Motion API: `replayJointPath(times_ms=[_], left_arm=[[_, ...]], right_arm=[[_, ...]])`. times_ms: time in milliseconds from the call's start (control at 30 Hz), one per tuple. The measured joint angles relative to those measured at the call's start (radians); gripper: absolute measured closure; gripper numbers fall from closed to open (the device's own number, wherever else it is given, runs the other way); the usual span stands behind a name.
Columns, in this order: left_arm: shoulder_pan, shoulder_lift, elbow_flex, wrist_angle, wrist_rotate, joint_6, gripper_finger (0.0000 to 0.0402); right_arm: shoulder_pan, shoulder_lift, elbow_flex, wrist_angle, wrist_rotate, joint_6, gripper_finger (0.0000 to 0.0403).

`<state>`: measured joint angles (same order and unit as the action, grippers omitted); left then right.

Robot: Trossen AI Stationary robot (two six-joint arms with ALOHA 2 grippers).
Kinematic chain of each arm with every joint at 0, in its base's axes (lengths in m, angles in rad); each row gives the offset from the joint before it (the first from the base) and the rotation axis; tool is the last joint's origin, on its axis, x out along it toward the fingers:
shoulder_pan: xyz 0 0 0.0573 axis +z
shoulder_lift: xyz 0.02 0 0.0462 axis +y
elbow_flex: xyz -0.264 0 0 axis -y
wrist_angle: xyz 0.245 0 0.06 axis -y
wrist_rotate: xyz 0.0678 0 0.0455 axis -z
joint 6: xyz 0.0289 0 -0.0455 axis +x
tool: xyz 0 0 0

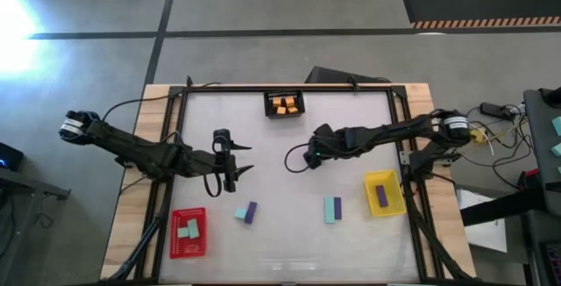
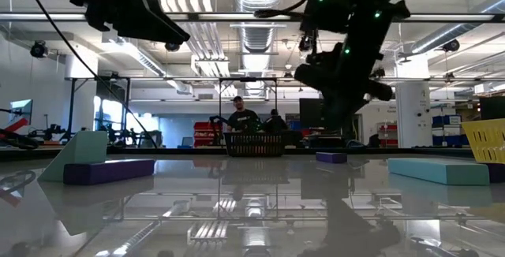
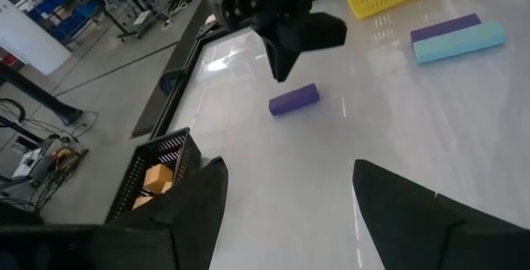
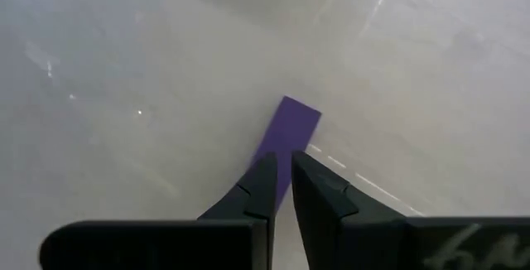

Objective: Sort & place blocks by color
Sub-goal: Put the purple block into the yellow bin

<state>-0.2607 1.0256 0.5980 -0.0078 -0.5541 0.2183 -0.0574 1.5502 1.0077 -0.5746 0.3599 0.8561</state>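
Purple block under nearly closed right tool, black tray beyond

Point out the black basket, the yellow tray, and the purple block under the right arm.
black basket (image 1: 285, 104): high view, rim
yellow tray (image 1: 369, 181): high view, wall
purple block (image 3: 294, 100): left wrist view, top face

Right wrist view. The right tool pointed down at the pale, glossy worktop, its two dark fingers nearly together with only a thin gap between them. A purple block lay flat on the worktop just beyond the fingertips, its near end hidden behind them.
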Motion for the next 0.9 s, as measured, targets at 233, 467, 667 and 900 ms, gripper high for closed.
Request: replayJointPath(times_ms=[233,467,667,900], left_arm=[[0.0,0.0,-0.005,0.001,0.0,-0.003,0.0158],[0.0,0.0,-0.014,0.0,0.0,-0.004,0.0158],[0.0,0.0,-0.013,0.0,0.0,-0.006,0.0158],[0.0,0.001,-0.016,0.0,0.0,-0.006,0.0158]], right_arm=[[-0.008,0.107,0.093,-0.102,0.0,-0.002,0.0303],[-0.027,0.165,0.12,-0.128,0.006,-0.004,0.0202],[-0.036,0.167,0.099,-0.122,0.002,0.019,0.0144],[-0.033,0.166,0.098,-0.119,-0.003,0.064,0.0124]])
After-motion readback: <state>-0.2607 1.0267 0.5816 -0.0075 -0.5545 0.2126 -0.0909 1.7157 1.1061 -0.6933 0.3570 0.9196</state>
